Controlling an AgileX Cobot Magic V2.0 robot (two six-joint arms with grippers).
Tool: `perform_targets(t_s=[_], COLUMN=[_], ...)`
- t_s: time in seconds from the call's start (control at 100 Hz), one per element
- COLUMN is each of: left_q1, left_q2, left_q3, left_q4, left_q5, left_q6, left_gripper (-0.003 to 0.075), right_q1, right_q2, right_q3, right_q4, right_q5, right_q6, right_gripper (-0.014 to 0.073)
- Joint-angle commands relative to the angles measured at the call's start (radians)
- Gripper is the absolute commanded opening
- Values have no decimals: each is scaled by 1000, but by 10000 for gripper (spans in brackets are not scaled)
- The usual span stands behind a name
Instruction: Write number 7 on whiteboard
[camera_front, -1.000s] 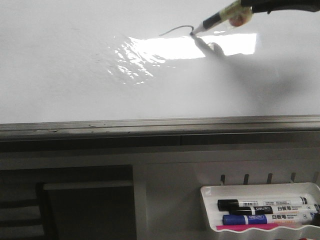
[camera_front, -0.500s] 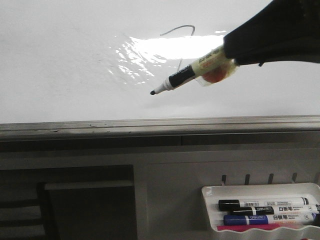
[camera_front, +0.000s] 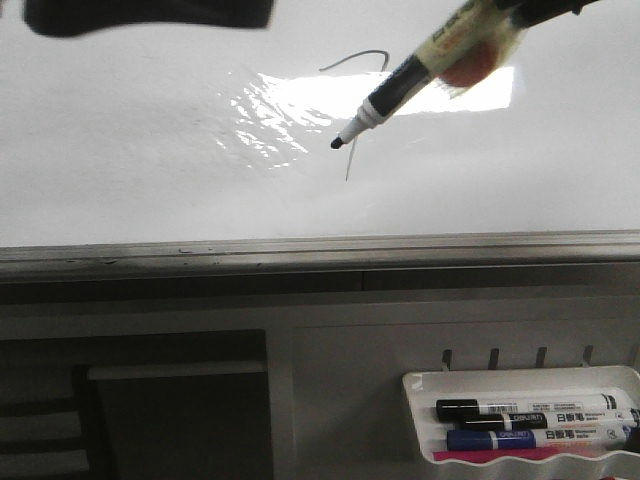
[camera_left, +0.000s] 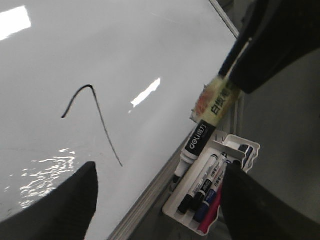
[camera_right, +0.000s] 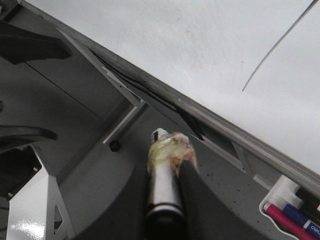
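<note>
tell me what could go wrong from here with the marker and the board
The uncapped marker in the right tool hangs tip-down just over the finished number 7; a dip could add a stray stroke or smear it. The left tool hovers open over the whiteboard, close enough to brush the ink or bump the marker tray.

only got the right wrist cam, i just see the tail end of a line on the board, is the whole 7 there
Observer: Yes. The left wrist view shows the number 7 whole on the whiteboard, with a short curved top stroke and a long slanted downstroke.
Operator: where's the marker tip
Observer: In the front view the marker points its tip just left of the downstroke's lower part. I cannot tell whether it touches.
Operator: and the left arm
Observer: The left gripper is open and holds nothing.
</note>
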Motion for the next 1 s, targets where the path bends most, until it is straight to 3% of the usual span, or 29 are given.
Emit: perform_targets(t_s=[0.0, 0.34, 0.82, 0.99], left_q1=[-24, -86, -86, -86], left_q2=[60, 215, 302, 311], left_q3=[-66, -153, -199, -206], left_q4=[25, 95, 97, 97], left_q5=[-68, -67, -80, -74], left_q6=[-8, -8, -8, -8], left_gripper=[471, 471, 469, 339], right_q1=[0, 2, 2, 2], right_q2=[-1, 26, 26, 26], right_q3=[-53, -69, -71, -71], right_q4=[14, 7, 7, 7], right_q5=[42, 72, 101, 103], right_q6=[15, 20, 20, 20], right_gripper=[-62, -62, -62, -62])
